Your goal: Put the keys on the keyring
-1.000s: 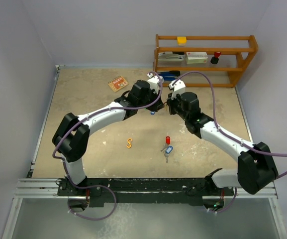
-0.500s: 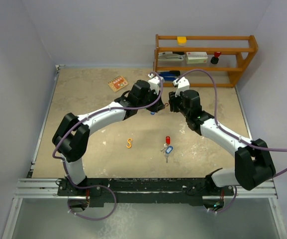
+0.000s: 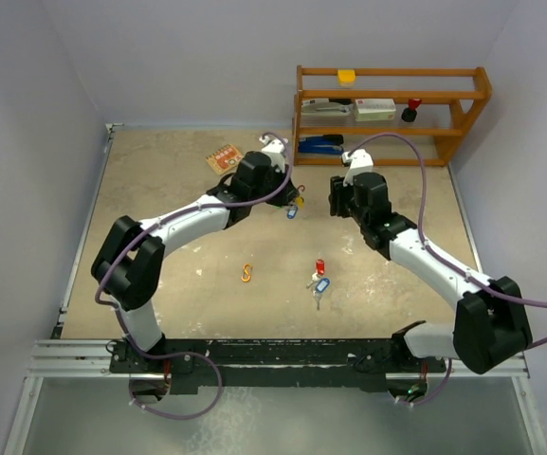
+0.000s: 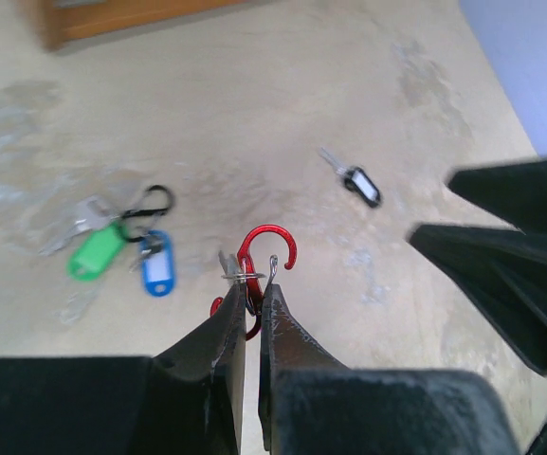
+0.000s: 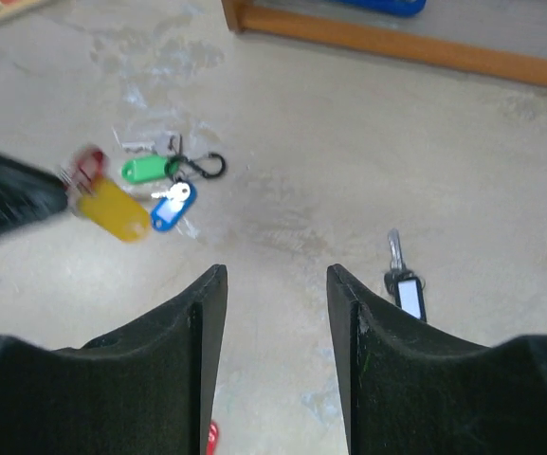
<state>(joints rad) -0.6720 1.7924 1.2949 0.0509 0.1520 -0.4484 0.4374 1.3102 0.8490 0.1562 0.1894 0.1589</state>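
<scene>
Keys under the grippers: a green-tagged key (image 4: 95,251) and a blue-tagged key (image 4: 157,268) are seen lying together on the table (image 3: 159,218), touching a black clip (image 4: 154,201).
Key to the right: a black-tagged key (image 4: 358,182) is seen alone on the table, apart from that group.
Keys nearer the bases: a red-tagged key (image 3: 319,267) and a second blue-tagged key (image 3: 321,283) are laid just beside each other, with a yellow clip (image 3: 246,274) to their left.
Left gripper (image 4: 252,299): it is clamped tight on a red S-shaped clip (image 4: 264,230), which is held above the table.
Yellow-tagged key (image 5: 114,211): it is seen blurred at the left gripper's tip; whether it is threaded on the red clip cannot be told.
Right gripper (image 5: 276,273): the jaws are spread with nothing between them, and it is held facing the left gripper.
Shelf (image 3: 387,104): it is set at the far right edge of the table.
</scene>
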